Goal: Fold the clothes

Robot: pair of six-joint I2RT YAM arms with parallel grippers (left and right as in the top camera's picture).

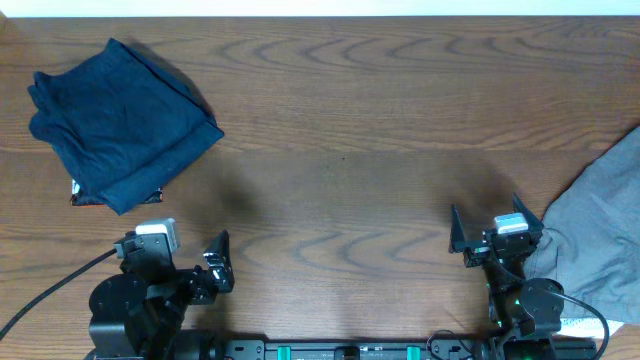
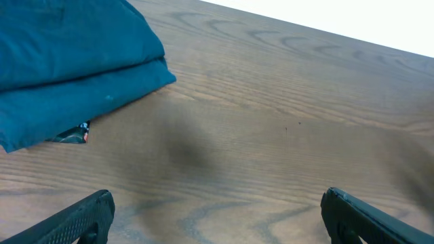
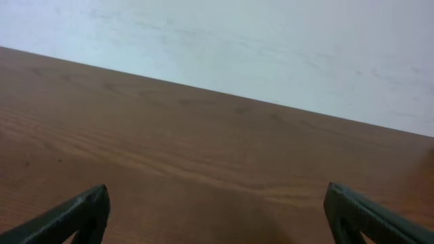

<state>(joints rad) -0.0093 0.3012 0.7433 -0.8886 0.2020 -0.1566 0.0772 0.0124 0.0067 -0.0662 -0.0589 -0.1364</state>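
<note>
A folded square of dark navy-blue shorts (image 1: 120, 120) lies at the table's far left, with a small label (image 1: 76, 194) peeking out under its near edge. The shorts also show in the left wrist view (image 2: 68, 61), at the upper left. A plain grey garment (image 1: 600, 235) lies crumpled at the right edge of the table. My left gripper (image 1: 172, 250) is open and empty near the front edge, below the shorts; its fingers (image 2: 217, 213) are spread wide over bare wood. My right gripper (image 1: 495, 230) is open and empty just left of the grey garment, with its fingers (image 3: 217, 210) spread wide.
The brown wooden table (image 1: 340, 150) spans the view. A pale wall (image 3: 237, 47) stands behind its far edge. A black cable (image 1: 45, 290) runs from the left arm's wrist toward the left front corner.
</note>
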